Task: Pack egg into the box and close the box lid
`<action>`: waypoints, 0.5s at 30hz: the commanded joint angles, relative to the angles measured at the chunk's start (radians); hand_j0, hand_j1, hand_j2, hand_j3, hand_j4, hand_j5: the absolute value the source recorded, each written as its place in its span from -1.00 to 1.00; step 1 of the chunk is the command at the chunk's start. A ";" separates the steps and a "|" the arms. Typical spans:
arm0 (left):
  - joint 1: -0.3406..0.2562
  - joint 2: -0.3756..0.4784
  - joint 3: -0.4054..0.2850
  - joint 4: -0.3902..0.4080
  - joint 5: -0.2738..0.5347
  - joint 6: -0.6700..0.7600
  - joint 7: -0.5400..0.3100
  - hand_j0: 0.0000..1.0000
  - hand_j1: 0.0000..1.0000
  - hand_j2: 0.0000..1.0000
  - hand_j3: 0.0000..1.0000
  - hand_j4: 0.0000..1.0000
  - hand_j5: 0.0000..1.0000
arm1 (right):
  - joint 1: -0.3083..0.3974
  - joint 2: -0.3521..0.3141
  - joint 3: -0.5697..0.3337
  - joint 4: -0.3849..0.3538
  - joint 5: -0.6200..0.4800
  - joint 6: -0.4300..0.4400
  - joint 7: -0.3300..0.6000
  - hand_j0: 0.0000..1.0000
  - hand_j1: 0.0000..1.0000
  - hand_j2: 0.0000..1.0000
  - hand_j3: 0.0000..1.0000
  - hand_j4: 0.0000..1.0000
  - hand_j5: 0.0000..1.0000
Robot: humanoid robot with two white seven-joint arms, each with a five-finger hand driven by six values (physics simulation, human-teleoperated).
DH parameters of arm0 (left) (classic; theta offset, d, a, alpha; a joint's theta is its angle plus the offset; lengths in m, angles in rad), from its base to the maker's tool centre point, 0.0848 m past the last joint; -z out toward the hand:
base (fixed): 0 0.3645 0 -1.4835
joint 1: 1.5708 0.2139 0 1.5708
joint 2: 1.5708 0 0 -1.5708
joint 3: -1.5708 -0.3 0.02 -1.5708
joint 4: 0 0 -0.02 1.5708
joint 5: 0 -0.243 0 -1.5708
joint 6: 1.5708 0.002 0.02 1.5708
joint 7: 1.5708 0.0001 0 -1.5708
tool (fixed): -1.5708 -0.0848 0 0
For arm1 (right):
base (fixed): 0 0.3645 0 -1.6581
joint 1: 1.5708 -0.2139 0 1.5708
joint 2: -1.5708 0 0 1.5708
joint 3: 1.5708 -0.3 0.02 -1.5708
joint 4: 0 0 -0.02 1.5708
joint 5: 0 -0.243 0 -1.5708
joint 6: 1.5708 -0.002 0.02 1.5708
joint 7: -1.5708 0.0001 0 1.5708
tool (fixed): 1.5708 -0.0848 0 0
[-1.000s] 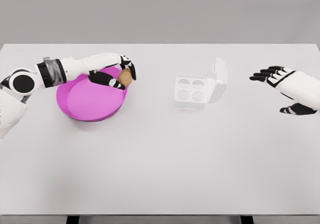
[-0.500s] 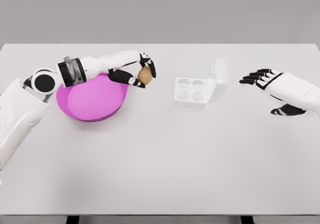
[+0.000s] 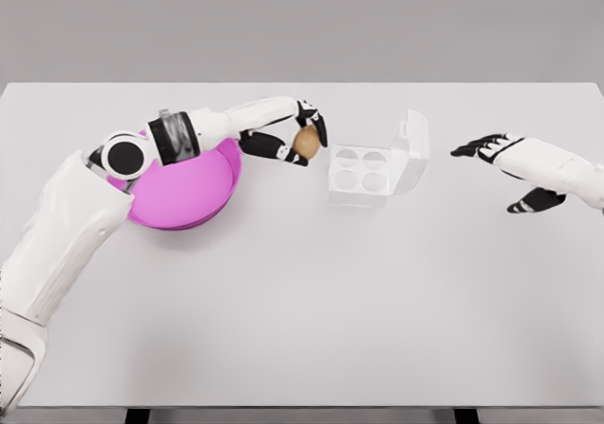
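You have the small brown egg (image 3: 306, 141) grasped in the left robot hand (image 3: 300, 139), pinched between the dark fingertips and the thumb, and it hangs above the white table (image 3: 302, 292) in the gap between the round magenta plastic bowl (image 3: 179, 193) and the white four-cup egg box (image 3: 363, 174). The egg is clear of the bowl's rim and sits just beside the box's near-left edge, not yet over any of the cups.

The box stands open: its hinged white lid (image 3: 412, 150) is raised on the right side, tilted back, and all four round cups look empty from the head view.

Your right robot hand (image 3: 514, 174) floats well to the right of the box with its fingers spread and holding nothing, apart from the lid.

So by my reading you are partway through: the pick-up is done and the carry is nearly done. Still left for you are bringing the egg over a cup, lowering it in, letting go, and then swinging the lid down over the tray. The right robot hand looks the better placed for that lid, since it is on the hinge side.
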 commanded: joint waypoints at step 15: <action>-0.003 -0.107 0.017 0.080 0.004 -0.002 0.000 -0.12 -0.12 -0.12 -0.12 -0.12 -0.12 | -0.040 0.001 0.057 0.048 -0.001 0.004 0.000 1.00 1.00 1.00 1.00 1.00 1.00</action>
